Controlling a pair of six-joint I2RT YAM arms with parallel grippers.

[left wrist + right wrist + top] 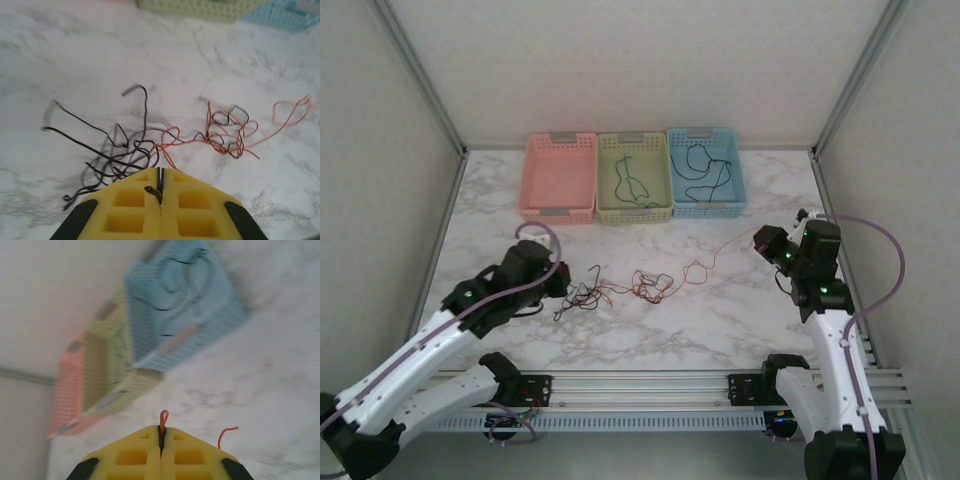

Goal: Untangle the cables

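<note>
Left hand (160,174) and right hand (161,431) each pinch tangled cables (651,286).

Loose cables (655,286) strewn mid-table, baskets (634,214) lining far edge, open marble (650,338) nearer

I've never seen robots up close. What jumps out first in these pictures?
A tangle of black and red-orange cables sprawls mid-table. The left hand is pinched shut on its left end, and the right hand grips a red-orange cable drawn out to the right. Behind, a pink basket, green basket and blue basket stand in a row.
</note>
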